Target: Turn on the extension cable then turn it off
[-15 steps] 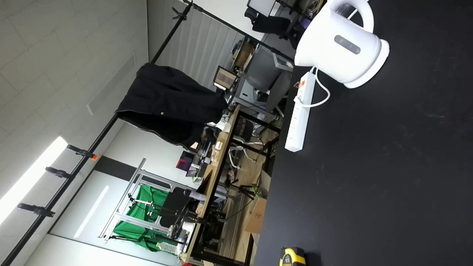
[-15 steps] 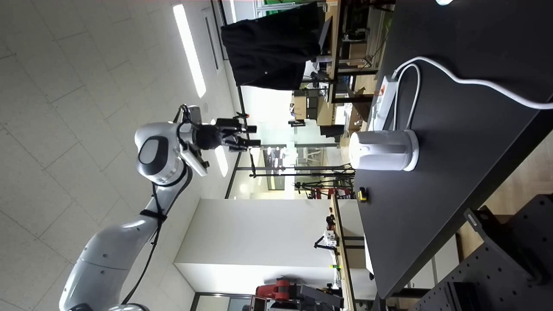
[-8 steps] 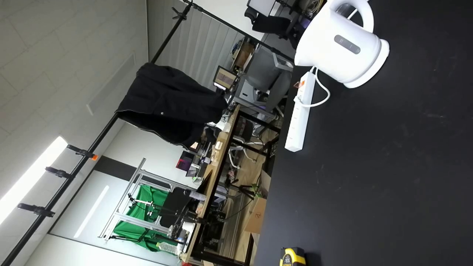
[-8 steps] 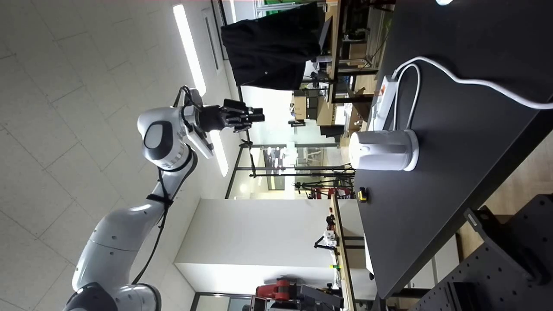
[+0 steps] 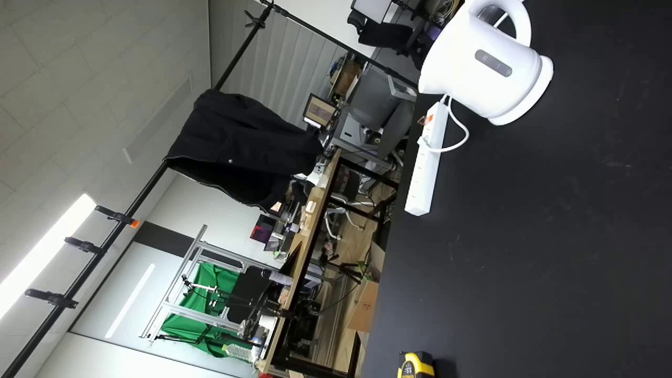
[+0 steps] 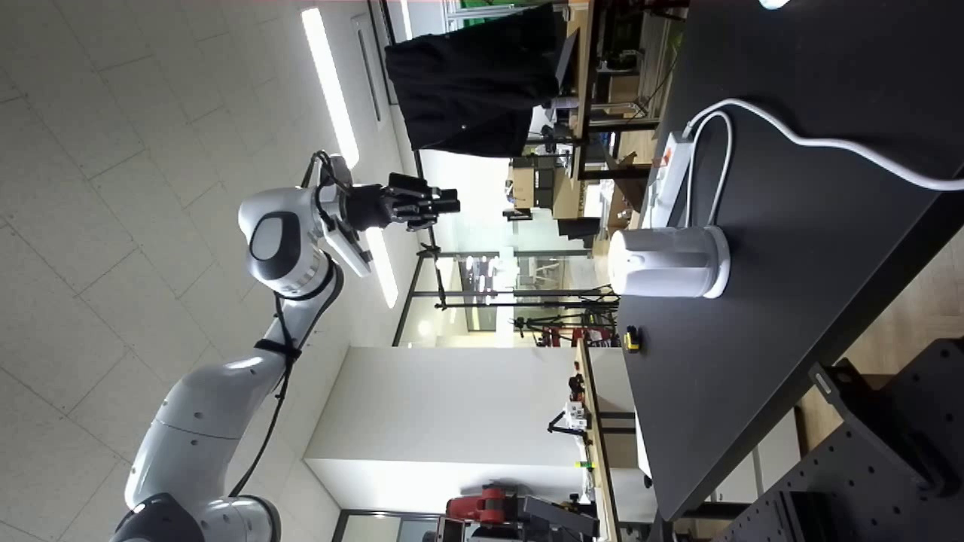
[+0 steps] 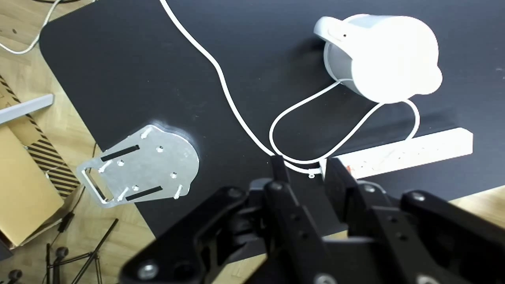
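Observation:
The extension cable is a white power strip (image 5: 424,173) lying on the black table. It also shows in an exterior view (image 6: 665,192) and the wrist view (image 7: 418,152). An orange-red switch (image 5: 429,119) sits near its cord end, partly hidden behind a finger in the wrist view (image 7: 348,169). A thin white cord (image 7: 232,102) leaves that end. My gripper (image 6: 456,200) is empty and well above the table. In the wrist view the gripper (image 7: 305,159) has a moderate gap between its fingers, with the strip's cord end below and behind them. It touches nothing.
A white kettle (image 5: 483,63) stands beside the strip, also in the wrist view (image 7: 394,59); its looped cord (image 7: 272,130) runs to the strip. A yellow tape measure (image 5: 416,365) lies on the table. A metal plate (image 7: 154,161) overhangs the table edge.
Between one second and half a second ago the arm moved and the wrist turned; the fingers look closer together. Since then almost nothing has moved. The strip and kettle have not moved.

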`<state>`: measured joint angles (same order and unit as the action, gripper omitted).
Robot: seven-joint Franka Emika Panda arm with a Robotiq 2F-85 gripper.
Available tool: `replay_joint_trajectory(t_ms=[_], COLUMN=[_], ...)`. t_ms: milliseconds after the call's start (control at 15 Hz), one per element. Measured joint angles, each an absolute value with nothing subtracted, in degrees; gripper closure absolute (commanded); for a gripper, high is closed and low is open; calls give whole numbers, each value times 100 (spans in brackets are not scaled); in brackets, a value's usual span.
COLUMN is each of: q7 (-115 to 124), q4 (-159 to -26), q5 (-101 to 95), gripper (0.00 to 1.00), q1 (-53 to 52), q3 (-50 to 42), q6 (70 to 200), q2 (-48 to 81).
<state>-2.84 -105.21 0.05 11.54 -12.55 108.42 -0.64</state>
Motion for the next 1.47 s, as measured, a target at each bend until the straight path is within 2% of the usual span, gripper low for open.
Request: replay_joint_trajectory(t_ms=[67, 133, 200, 267, 467, 933, 1467], q7=[-284, -284, -284, -289, -263, 4, 408], q4=[-10521, -10521, -10521, -10521, -10508, -10387, -9816], q5=[5, 5, 5, 4, 40, 743, 670], gripper=[67, 92, 92, 100, 100, 100, 99], q1=[1153, 1153, 1153, 1153, 1166, 1192, 1094], q3=[-1254, -1254, -1254, -1254, -1258, -1193, -1101], q6=[10842, 10842, 10842, 10842, 11194, 13744, 14313], q2=[-64, -64, -64, -59, 155, 1562, 2675])
